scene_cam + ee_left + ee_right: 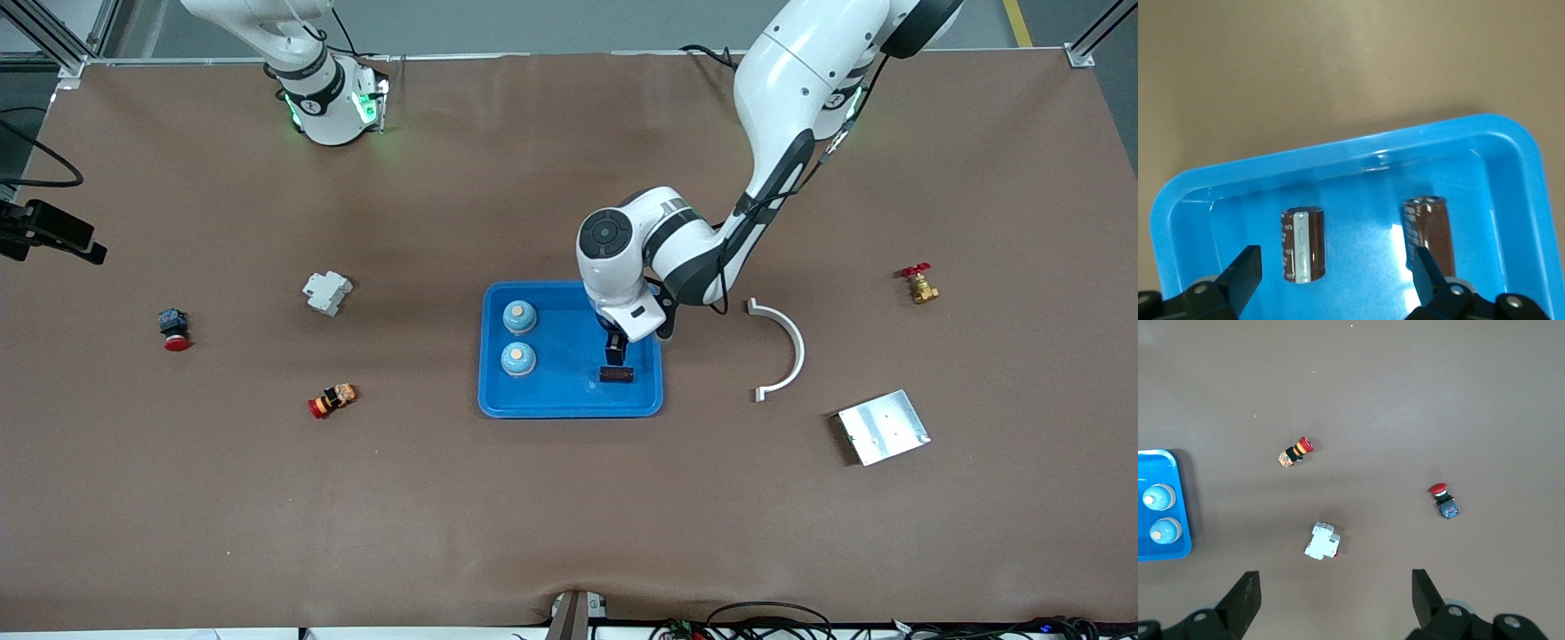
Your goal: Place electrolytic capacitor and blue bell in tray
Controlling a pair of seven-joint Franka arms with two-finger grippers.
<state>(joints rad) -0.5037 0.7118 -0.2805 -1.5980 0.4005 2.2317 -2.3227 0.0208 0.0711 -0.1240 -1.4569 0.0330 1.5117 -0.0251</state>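
Hovering gripper: the left gripper (615, 363) is held over the tray (569, 404), jaws spread, nothing gripped.
Capacitors: two electrolytic capacitors (1303, 245) (1428, 230) are seen lying in the tray, beneath the spread fingers.
Bells: two blue bells (519, 316) (517, 358) are set in the tray, toward the right arm's end.
Waiting gripper: the right gripper (1335, 603) is kept high over bare table, jaws apart.

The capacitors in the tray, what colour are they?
Dark brown, one capacitor with a silvery stripe; the left wrist view shows it best.
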